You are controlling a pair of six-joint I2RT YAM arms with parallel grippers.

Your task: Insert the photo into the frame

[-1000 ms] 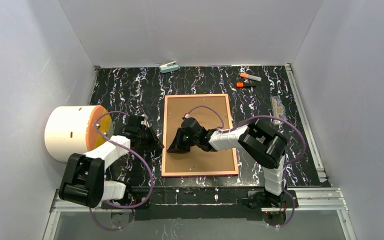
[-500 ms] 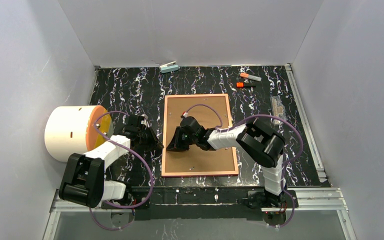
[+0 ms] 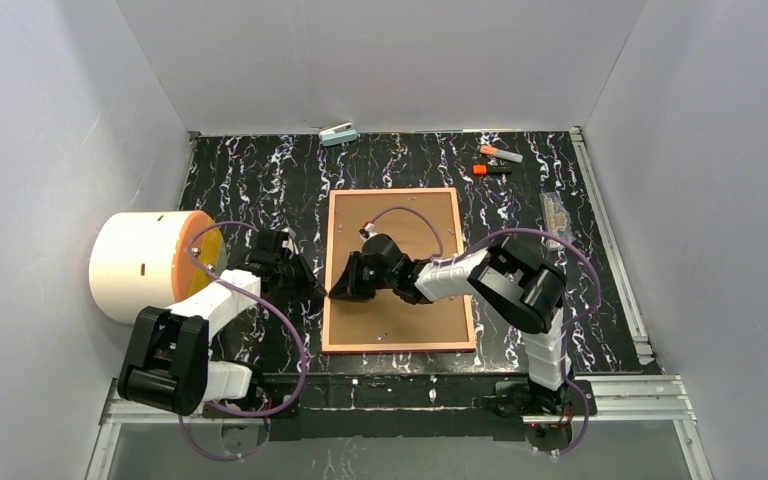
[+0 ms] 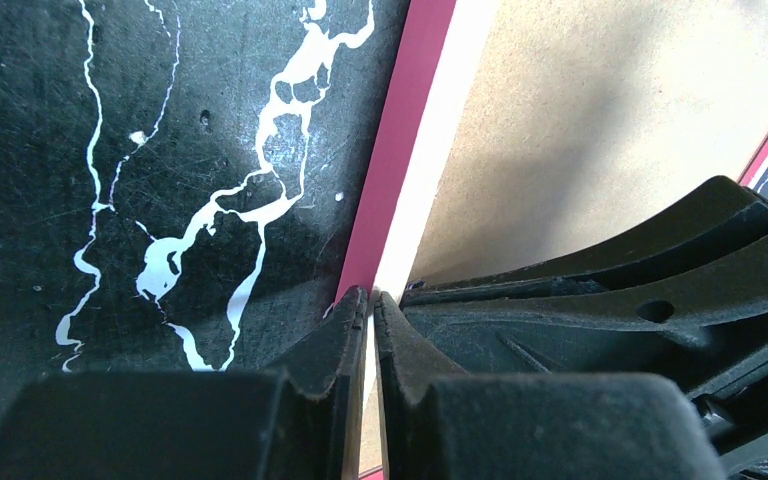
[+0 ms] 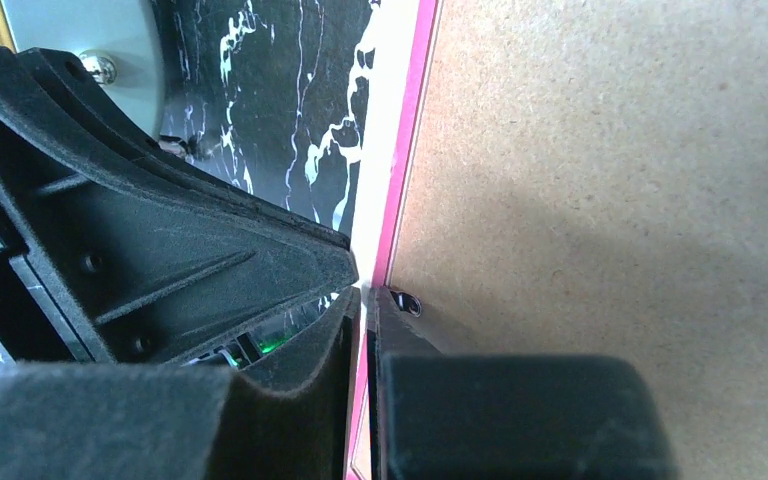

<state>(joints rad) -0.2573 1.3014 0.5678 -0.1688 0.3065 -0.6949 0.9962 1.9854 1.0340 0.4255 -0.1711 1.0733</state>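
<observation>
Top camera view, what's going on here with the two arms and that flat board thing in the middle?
Both arms are working on the frame, which lies back-up on the black marbled table with the brown backing board showing. The left hand and the right hand meet at its left edge, each closed onto that thin edge from opposite sides. The photo cannot be seen, so it's unclear whether it is inside.
</observation>
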